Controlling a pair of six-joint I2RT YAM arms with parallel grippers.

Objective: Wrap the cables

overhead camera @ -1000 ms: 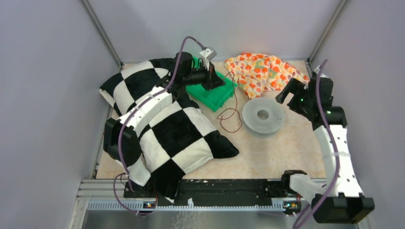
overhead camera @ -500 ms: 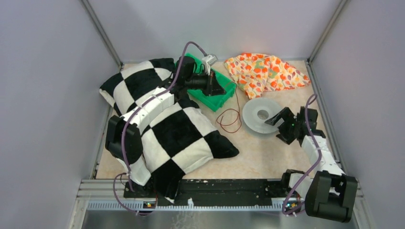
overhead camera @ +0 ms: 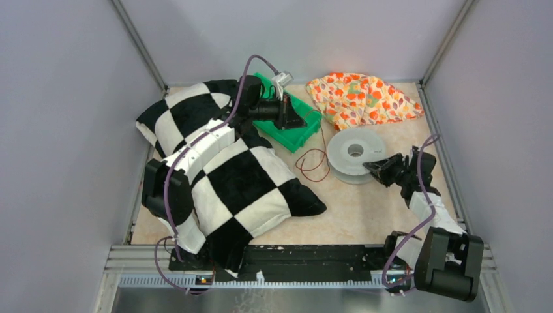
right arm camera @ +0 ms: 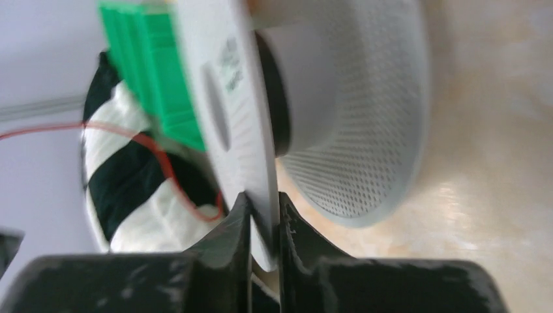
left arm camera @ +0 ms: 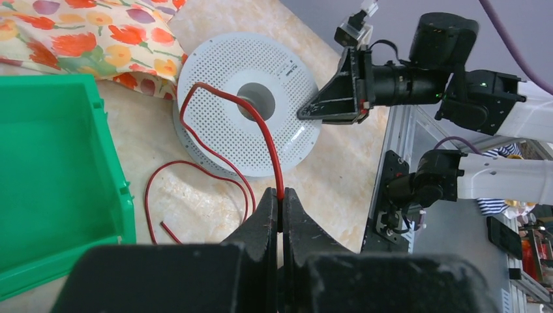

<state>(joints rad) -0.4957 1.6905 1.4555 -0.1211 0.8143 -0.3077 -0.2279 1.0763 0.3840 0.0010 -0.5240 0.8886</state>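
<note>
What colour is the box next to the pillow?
The box is bright green; the left wrist view shows it best.

Plain pale grey-lilac walls [overhead camera: 65, 98] close in the beige, marbled table [overhead camera: 365, 208] on three sides. Metal posts [overhead camera: 139, 45] stand in the far corners; an aluminium rail [overhead camera: 127, 261] runs along the near edge.

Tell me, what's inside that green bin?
Only bare floor shows in the green bin; seen from above, the left gripper covers part of it.
</note>
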